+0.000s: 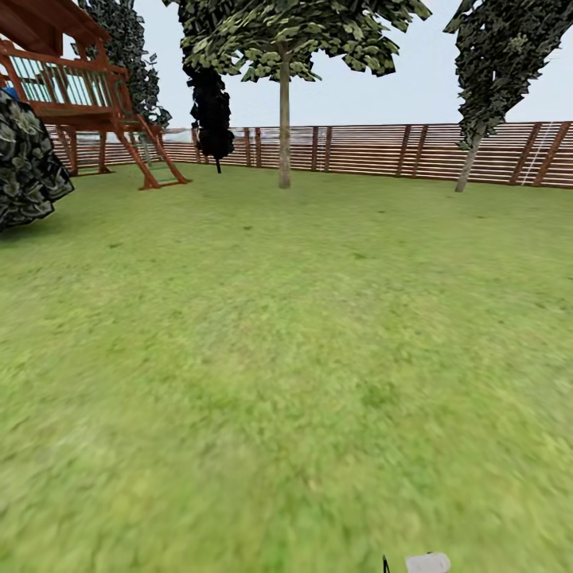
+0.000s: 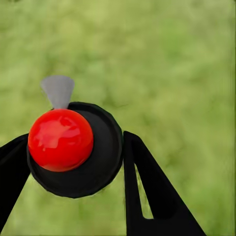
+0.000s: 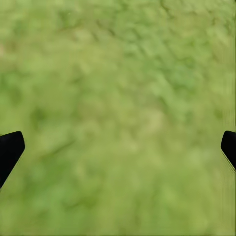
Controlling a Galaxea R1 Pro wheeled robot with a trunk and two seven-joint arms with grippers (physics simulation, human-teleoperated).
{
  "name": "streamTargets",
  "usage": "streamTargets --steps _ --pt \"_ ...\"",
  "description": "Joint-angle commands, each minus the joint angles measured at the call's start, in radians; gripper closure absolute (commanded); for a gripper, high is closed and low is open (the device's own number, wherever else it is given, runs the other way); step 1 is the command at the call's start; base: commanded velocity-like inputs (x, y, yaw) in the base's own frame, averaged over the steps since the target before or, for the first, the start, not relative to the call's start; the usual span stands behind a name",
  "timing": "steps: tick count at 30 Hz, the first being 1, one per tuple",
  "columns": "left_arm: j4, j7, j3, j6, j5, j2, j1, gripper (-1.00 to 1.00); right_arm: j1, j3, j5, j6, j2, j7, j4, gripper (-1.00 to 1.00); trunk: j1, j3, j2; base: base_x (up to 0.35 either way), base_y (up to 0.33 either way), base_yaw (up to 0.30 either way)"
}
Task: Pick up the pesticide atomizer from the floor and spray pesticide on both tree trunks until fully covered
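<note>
Atomizer [image 2: 73, 150] sits pinched between our left gripper [image 2: 73, 157] fingers, red cap toward the wrist camera, grass [image 1: 263, 382] beneath. Right gripper [image 3: 118, 147] fingers are spread wide over bare lawn, holding nothing. Pickup looks done; we judge the step in hand is transit to the trees. Next: drive to the pale trunk [image 1: 284, 119] straight ahead (second tree [image 1: 471, 159] leans by the fence [image 1: 374, 151], right). Open lawn between, playset [image 1: 87, 111] and dark bush [image 1: 28, 167] well left.
</note>
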Motion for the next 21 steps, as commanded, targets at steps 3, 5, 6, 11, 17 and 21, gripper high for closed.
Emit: streamTargets --steps 3,5,6,11,17,21 --pt "0.0 0.0 0.0 0.0 0.0 0.0 0.0 1.0 0.0 0.0 0.0 0.0 0.0 0.0 0.0 -1.0 0.0 0.0 0.0 0.338 0.0 0.0" --pt "0.0 0.0 0.0 0.0 0.0 0.0 0.0 1.0 0.0 0.0 0.0 0.0 0.0 0.0 0.0 -1.0 0.0 0.0 0.0 0.338 0.0 0.0" --pt "0.0 0.0 0.0 0.0 0.0 0.0 0.0 1.0 0.0 0.0 0.0 0.0 0.0 0.0 0.0 -1.0 0.0 0.0 0.0 0.338 0.0 0.0" --pt "-0.001 0.0 0.0 0.0 0.0 0.0 0.0 1.0 0.0 0.0 0.0 0.0 0.0 -0.001 0.0 -1.0 0.0 0.0 0.0 0.338 0.0 0.0" --pt "-0.001 0.0 0.0 0.0 0.0 0.0 0.001 1.0 0.0 0.0 0.0 0.0 0.0 0.0 0.0 -1.0 0.0 0.0 0.0 0.338 0.0 0.0" --pt "-0.002 0.0 0.0 0.0 0.0 0.0 0.0 1.0 0.0 0.0 0.0 0.0 0.0 0.0 0.0 -1.0 0.0 0.0 0.0 0.338 0.0 0.0"
